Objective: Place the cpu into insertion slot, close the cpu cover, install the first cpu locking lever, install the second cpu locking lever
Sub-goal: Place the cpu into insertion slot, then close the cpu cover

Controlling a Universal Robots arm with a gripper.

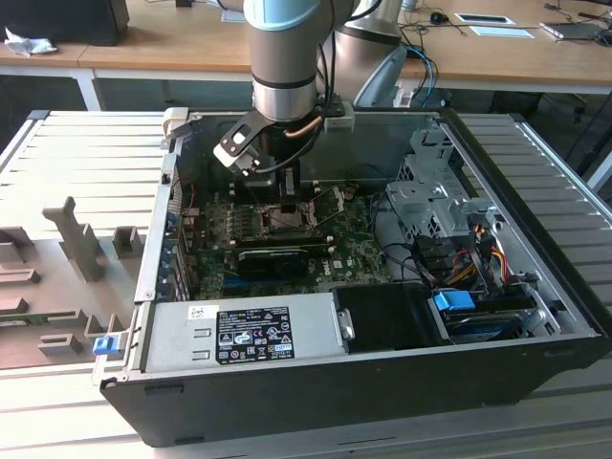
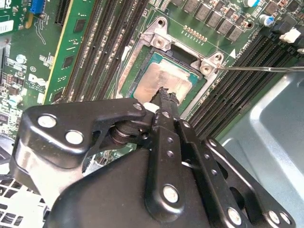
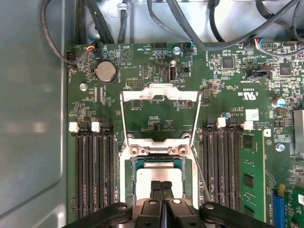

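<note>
The cpu [image 3: 159, 173], a silver-grey square chip, lies inside the insertion slot [image 3: 127, 164] on the green board; it also shows in the second wrist view [image 2: 164, 78]. My gripper [image 3: 161, 184] is shut, its two black fingertips pressed together right over the chip's top near one edge, seen again in the second wrist view [image 2: 165, 95]. The cpu cover [image 3: 159, 91], a thin silver frame, is swung open away from the slot. A thin metal locking lever [image 2: 266, 69] sticks out beside the slot. In the exterior view my gripper [image 1: 292, 199] reaches down into the case over the slot.
The board sits in an open black computer case [image 1: 535, 382]. Black memory slots [image 3: 92, 175] flank the socket on both sides. A long black card [image 1: 273, 258], a grey power supply [image 1: 239, 330] and cable bundles [image 1: 459, 258] lie nearby. A grey fixture plate [image 1: 67, 258] stands outside, at the exterior view's left.
</note>
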